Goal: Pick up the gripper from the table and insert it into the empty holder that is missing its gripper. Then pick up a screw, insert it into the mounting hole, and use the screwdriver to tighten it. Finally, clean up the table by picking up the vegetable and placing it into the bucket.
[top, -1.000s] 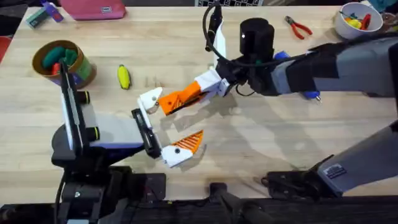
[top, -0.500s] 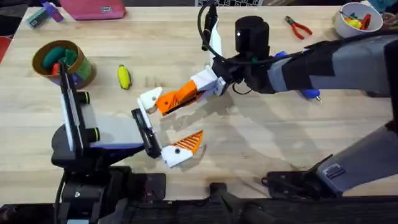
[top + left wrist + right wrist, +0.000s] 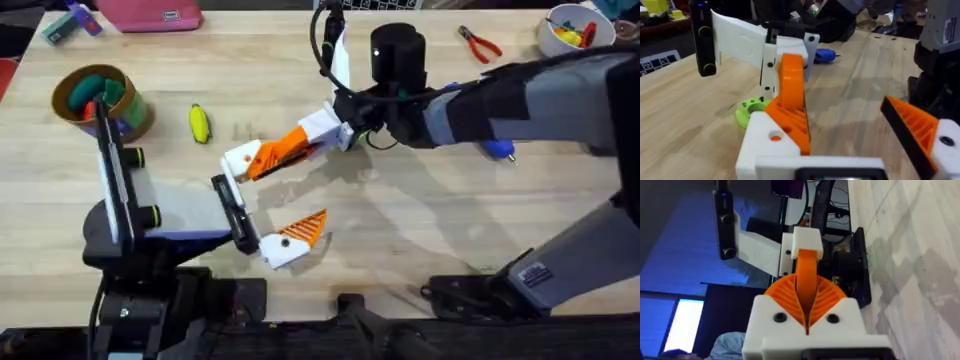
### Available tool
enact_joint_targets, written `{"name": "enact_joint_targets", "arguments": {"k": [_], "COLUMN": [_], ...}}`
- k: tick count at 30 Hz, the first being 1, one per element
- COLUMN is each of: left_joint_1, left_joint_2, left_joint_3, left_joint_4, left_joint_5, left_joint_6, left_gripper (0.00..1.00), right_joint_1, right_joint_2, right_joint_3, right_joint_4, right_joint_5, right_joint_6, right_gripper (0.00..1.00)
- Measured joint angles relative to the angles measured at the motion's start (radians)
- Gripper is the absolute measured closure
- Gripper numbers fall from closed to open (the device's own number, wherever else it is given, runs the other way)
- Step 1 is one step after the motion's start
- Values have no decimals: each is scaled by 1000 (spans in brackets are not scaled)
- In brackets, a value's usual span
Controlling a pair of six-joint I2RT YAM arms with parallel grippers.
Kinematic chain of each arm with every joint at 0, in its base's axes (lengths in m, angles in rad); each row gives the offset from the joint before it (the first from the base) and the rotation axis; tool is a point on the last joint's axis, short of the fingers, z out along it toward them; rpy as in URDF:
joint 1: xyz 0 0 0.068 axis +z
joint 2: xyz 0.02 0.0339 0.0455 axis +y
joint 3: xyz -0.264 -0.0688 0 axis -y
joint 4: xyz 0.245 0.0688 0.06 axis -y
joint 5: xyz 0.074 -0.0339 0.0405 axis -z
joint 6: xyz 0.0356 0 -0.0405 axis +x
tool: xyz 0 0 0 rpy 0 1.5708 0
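No legible text, brand, no. or sign on any item. Bucket: label colours only, no readable print. Right arm: small sticker, characters too small to read.

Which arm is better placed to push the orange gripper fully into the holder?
The right. Its fingers are shut on the gripper, already at the holder. The left arm carries that holder.
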Motion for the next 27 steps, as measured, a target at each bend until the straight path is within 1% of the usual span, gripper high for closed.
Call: {"name": "enact_joint_targets", "arguments": {"k": [13, 27], "left_joint_1": [0, 2], "left_joint_2": [0, 0], "left_joint_3": [0, 0], "left_joint_4": [0, 2], "left_joint_5": [-2, -13], "left_joint_6": [11, 10], "left_gripper": [14, 15], "right_joint_1": [36, 42], "right_joint_2": [6, 6], "right_joint_3": [32, 38], "right_joint_4": [-10, -25], "right_joint_5": [43, 57], "right_joint_6": [0, 0], "right_gripper": [993, 993]}}
